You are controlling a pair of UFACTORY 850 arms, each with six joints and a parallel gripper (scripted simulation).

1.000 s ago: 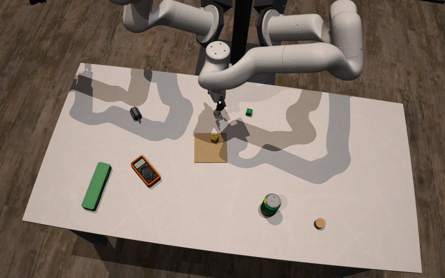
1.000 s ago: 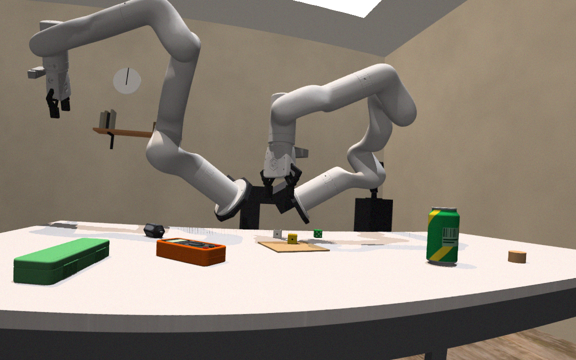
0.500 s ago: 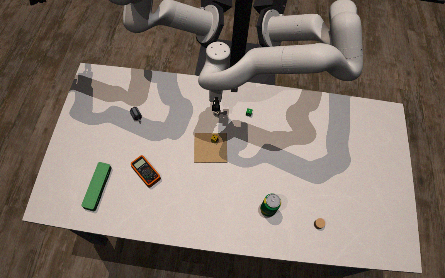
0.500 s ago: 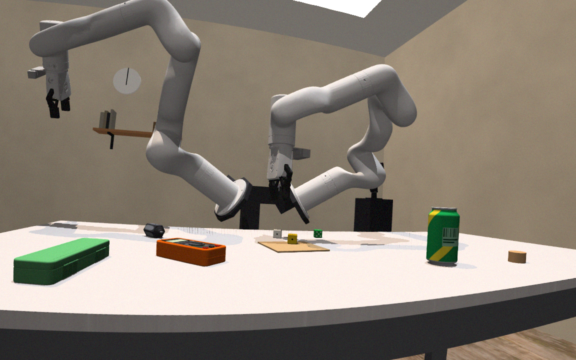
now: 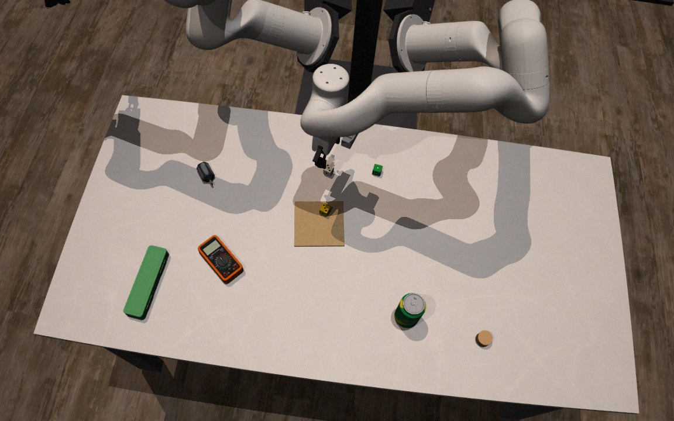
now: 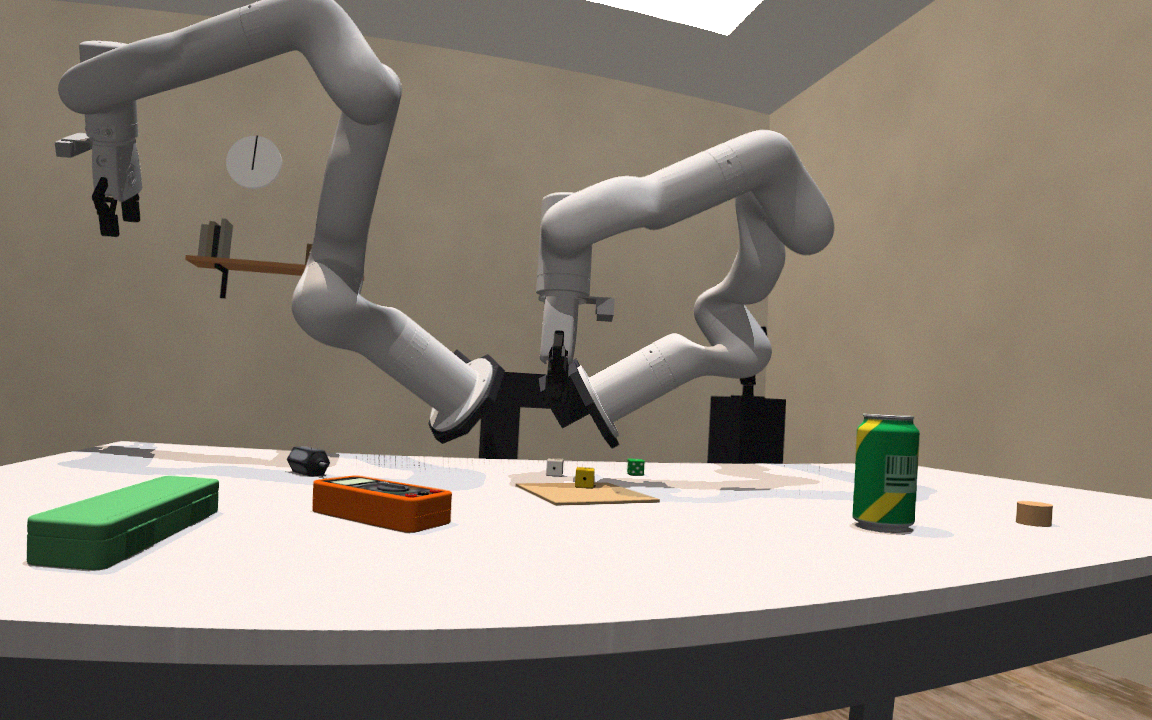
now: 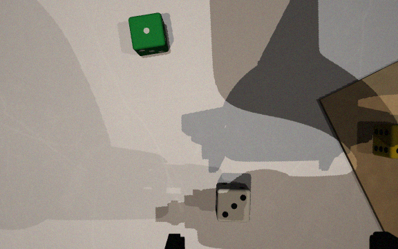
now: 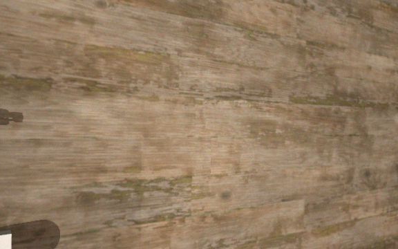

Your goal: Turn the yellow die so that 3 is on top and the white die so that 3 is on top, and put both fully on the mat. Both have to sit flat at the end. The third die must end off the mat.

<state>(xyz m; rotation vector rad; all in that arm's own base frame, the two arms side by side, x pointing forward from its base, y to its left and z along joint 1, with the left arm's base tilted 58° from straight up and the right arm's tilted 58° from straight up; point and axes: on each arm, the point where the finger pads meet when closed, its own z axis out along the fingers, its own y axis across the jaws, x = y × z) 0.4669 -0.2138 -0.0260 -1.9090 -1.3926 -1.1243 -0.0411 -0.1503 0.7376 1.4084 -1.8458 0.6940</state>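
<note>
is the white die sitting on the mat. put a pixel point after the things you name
No, the white die [image 5: 329, 171] [image 6: 554, 467] [image 7: 233, 205] rests on the bare table, beyond the edge of the mat [image 5: 310, 230] [image 6: 584, 495] [image 7: 389, 194].
</note>
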